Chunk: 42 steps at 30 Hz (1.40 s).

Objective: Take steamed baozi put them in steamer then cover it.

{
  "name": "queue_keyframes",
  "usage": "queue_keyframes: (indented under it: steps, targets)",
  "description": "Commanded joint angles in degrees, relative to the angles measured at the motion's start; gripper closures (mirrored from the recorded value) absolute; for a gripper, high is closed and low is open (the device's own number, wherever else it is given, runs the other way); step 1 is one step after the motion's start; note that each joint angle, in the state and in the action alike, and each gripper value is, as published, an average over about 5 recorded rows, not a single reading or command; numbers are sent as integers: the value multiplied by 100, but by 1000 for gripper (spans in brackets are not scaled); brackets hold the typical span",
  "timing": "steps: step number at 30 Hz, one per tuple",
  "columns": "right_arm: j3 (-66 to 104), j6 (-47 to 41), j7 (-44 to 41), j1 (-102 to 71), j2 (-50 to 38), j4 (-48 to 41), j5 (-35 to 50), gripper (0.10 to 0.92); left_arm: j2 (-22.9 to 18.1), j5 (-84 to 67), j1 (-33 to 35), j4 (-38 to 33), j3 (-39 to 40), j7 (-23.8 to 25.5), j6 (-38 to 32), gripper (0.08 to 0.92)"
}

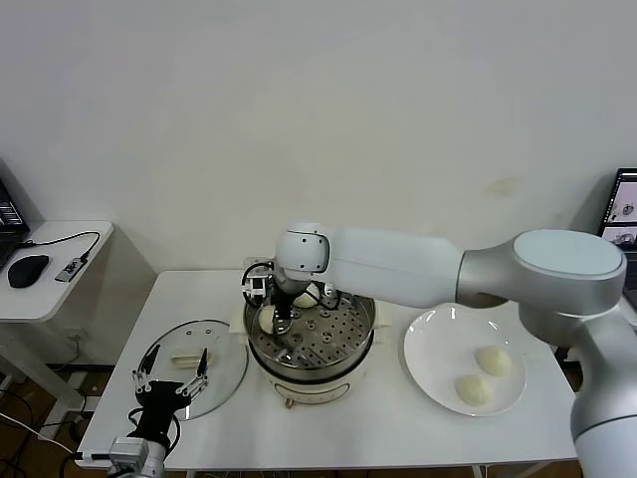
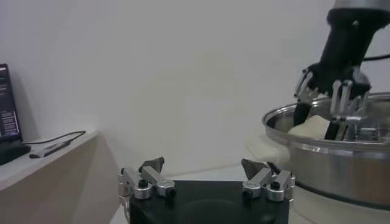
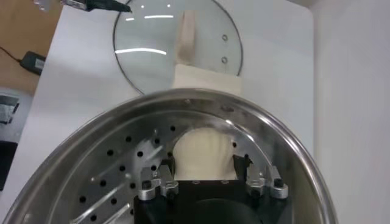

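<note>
Inside steamer (image 1: pixel 343 349): two baozi (image 1: pixel 267 317)

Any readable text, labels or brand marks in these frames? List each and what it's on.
None readable.
Monitor at the right edge of the head view: on-screen content too small to read.
Screen on the side desk in the left wrist view: lines of text, blurred.
Steamer, cover, plate: no markings visible.

White-grey right arm (image 1: pixel 428 264), black metal-fingered hands

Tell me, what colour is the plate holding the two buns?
White; the plate shows best in the head view.
</note>
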Motion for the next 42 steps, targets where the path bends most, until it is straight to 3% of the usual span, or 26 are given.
queue_keyframes:
  steps: [1,6,9,19,27,33,42]
  targets:
    - [64,86,-113,-73,59,-171,-135,384,10,48,6,-19,12,30,-5,177]
    - [159,237,-682,424,-506,372,-233,252,28,63,-26,-74,56,33,25,177]
    - [132,379,-1113,877,-1160,949,-300,213,66,54,-54,-107,67,33,55,177]
    - [-448,1473,-2363,1969,-4413,2773,-1366,203,126,23,-117,-155,100,33,75,177]
    - [-95,2208,-2534,979,-6239,3336,-2648,203,115,72,-112,-142,168,24,71,177]
    - [1658,2449,-2200,-1469,-6867,3186,-3454,203,65,158,-64,-216,214,14,94,177]
    - [3392,2393,-1951,-3839,-6587,2866,-3931,203,-6,274,69,-264,144,4,95,177]
